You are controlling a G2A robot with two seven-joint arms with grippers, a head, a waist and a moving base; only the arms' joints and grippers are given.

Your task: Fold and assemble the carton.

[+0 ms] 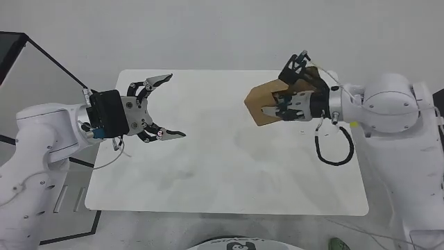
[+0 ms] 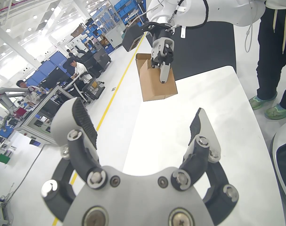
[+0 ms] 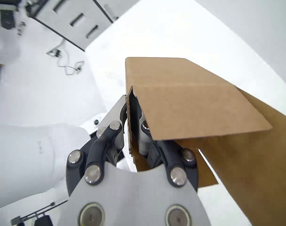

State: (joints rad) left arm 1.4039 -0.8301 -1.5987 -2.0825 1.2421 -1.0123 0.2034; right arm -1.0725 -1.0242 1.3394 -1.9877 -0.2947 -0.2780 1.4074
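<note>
The brown cardboard carton hangs tilted over the right part of the white table, squared into a box shape with loose flaps. My right gripper is shut on one wall of the carton, one finger inside and one outside. From the left wrist view the carton shows across the table with the right gripper pinching its side. My left gripper stands open over the table's left part, well apart from the carton, and the fingers of the left gripper hold nothing.
A person's legs and green shoes stand beside the table's far corner. A black mat lies past the table behind the right arm. A black frame stands off the table's left side.
</note>
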